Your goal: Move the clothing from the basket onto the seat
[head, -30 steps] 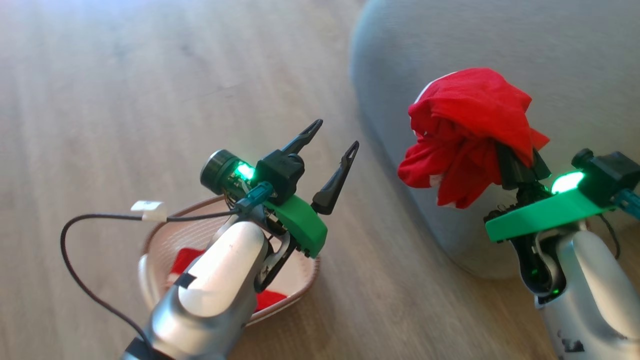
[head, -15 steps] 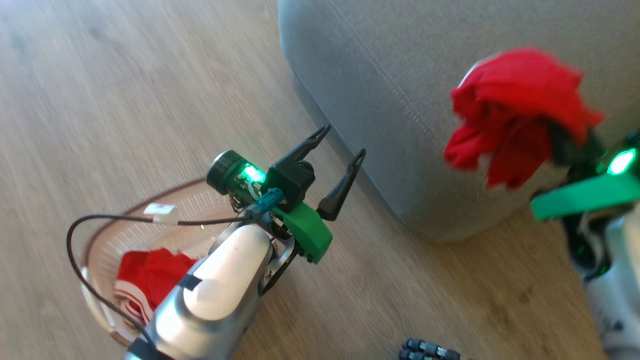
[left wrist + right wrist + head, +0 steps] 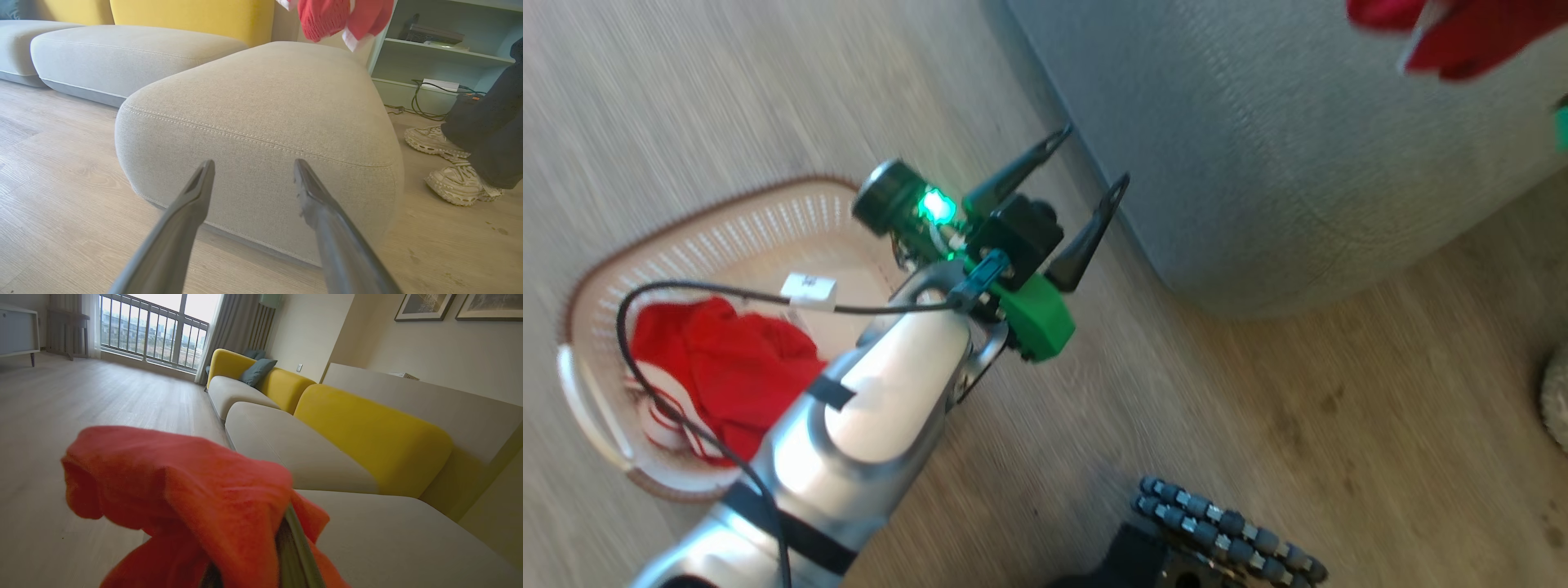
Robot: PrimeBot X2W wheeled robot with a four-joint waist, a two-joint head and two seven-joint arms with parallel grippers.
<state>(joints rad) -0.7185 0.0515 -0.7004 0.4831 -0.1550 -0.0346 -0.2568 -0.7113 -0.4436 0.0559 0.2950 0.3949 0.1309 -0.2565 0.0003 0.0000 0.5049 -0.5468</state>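
— Where's the clothing [image 3: 727,367]?
— Some lies in the basket [image 3: 711,192] (on the floor). One red garment [image 3: 184,490] hangs above the seat [image 3: 265,102], the right gripper [image 3: 288,555] clamped on it.
— Left gripper [image 3: 1094,155]?
— Fingers apart, empty, near the seat's corner.

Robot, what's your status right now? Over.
Left gripper open, empty, facing seat. Right gripper shut on red garment, held over seat. More clothing in basket. Person's shoes beside seat.
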